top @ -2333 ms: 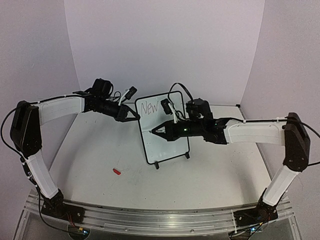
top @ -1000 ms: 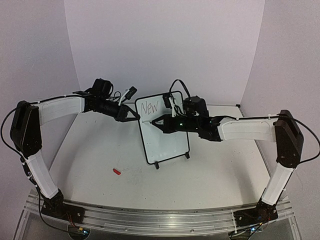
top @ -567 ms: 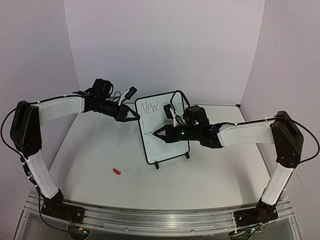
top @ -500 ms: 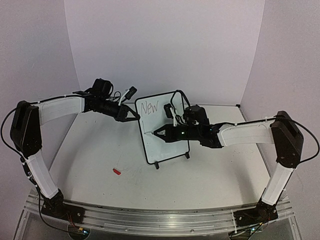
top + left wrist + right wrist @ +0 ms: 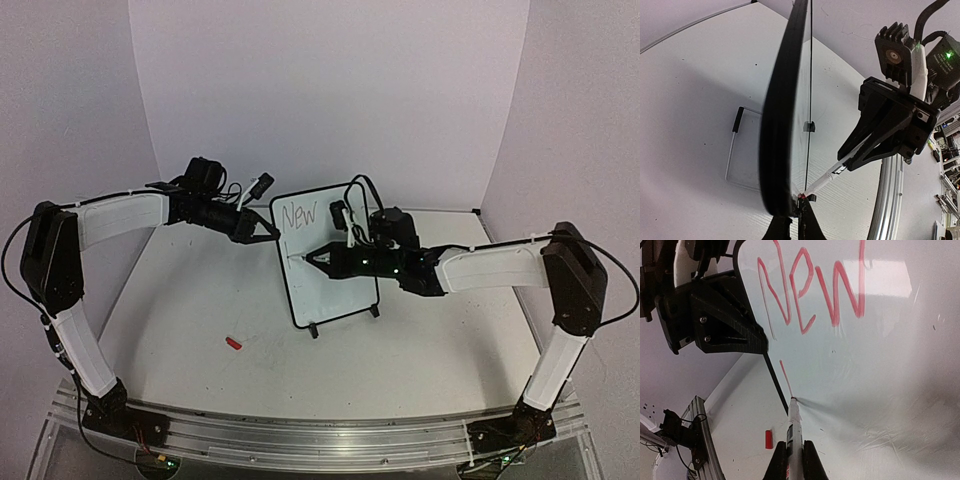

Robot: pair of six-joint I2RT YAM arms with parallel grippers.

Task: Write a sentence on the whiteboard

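Clamping a marker point(image 5: 794, 422), the right jaws press its tip to the whiteboard point(image 5: 332, 290); left jaws pinch its edge

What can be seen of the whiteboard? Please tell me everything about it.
The whiteboard is a small white rectangle with a thin black frame and rounded corners. It stands nearly upright on the table on two small black feet. Its glossy face bears "New" in red at the top and one short stroke beneath. The left pincer grips its left edge; the marker in the right pincer touches the face.
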